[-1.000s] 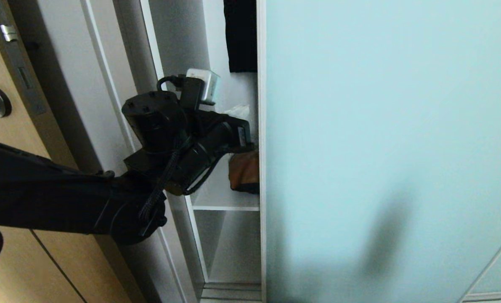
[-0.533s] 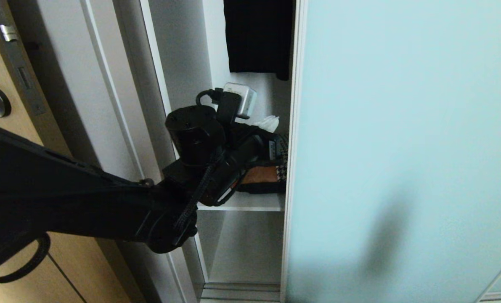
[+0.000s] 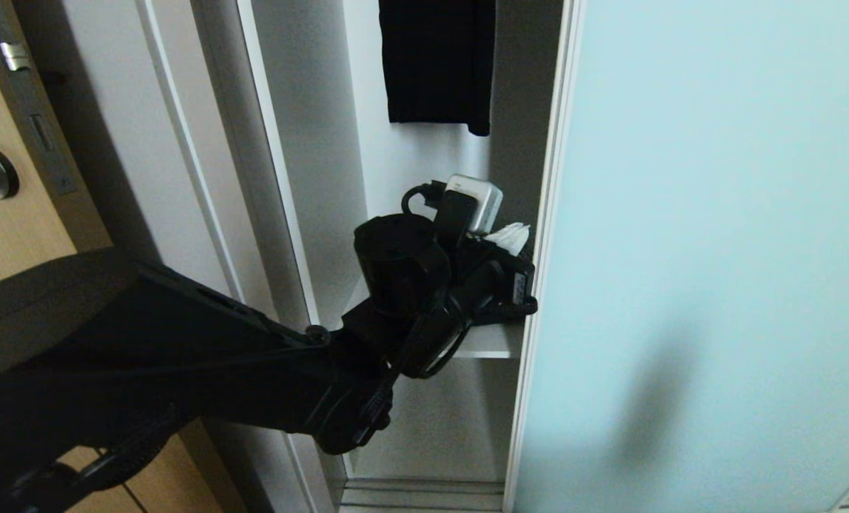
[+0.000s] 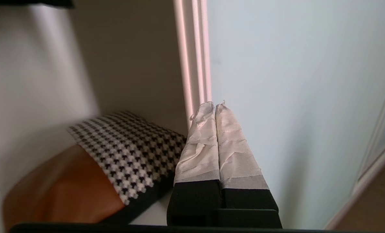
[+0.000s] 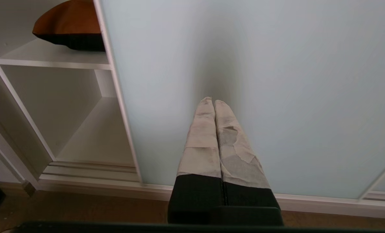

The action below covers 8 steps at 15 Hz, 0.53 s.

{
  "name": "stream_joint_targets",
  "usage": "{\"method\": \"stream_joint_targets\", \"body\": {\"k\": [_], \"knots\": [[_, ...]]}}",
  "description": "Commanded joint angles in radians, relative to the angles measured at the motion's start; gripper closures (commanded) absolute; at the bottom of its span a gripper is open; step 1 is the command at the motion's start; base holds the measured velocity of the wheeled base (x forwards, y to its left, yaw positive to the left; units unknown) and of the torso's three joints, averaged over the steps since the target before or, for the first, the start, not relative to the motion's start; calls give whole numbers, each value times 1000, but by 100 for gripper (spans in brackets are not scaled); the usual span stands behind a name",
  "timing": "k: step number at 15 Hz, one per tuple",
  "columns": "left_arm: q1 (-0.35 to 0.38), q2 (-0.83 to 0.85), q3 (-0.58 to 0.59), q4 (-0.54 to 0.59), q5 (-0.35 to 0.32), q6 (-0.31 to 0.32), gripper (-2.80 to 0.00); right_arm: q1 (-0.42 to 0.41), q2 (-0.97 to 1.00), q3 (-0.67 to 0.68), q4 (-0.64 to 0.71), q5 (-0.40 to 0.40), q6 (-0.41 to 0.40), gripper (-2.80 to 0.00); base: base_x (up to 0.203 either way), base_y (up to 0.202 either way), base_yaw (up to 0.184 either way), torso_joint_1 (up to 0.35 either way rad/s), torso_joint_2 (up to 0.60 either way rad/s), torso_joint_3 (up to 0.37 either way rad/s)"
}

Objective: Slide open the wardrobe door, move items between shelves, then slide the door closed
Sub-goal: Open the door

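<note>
The pale aqua sliding wardrobe door (image 3: 716, 214) stands partly open, with its silvery frame edge (image 3: 547, 214) right of the gap. My left gripper (image 3: 510, 236) reaches into the gap at shelf height. It is shut and empty, its taped tips (image 4: 214, 108) at the inner side of the door's frame (image 4: 195, 58). The cushion (image 4: 114, 152), houndstooth and tan leather with black edging, lies on the upper shelf (image 5: 55, 60) just beside that gripper. In the head view the arm hides it. My right gripper (image 5: 214, 102) hangs shut low before the door panel (image 5: 260, 64).
A plain black garment (image 3: 435, 60) hangs in the opening above the shelf (image 3: 492, 350). A lower compartment (image 5: 92, 136) lies under it. The wardrobe's white side panel (image 3: 267, 178) and a wooden door with a lock plate (image 3: 11, 178) stand left. Wooden floor (image 5: 82, 210) runs below.
The sliding door has moved right and the gap has widened, showing more of the black garment. My left arm and shut gripper have moved right with the door's edge, now covering the cushion.
</note>
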Motion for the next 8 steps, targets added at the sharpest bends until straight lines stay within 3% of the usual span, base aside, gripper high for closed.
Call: {"method": "stream_joint_targets", "body": {"k": [1,4,8], "knots": [[-23,41,-8,-20,5,3,0,0,1,0,0,0,0,0,0,0,0,0,0,0],[-27,27,2,-38,10,1,0,-1,0,0,0,0,0,0,0,0,0,0,0,0],[19,-101,4,-53,83,0,0,0,1,0,0,0,0,0,0,0,0,0,0,0]]}}
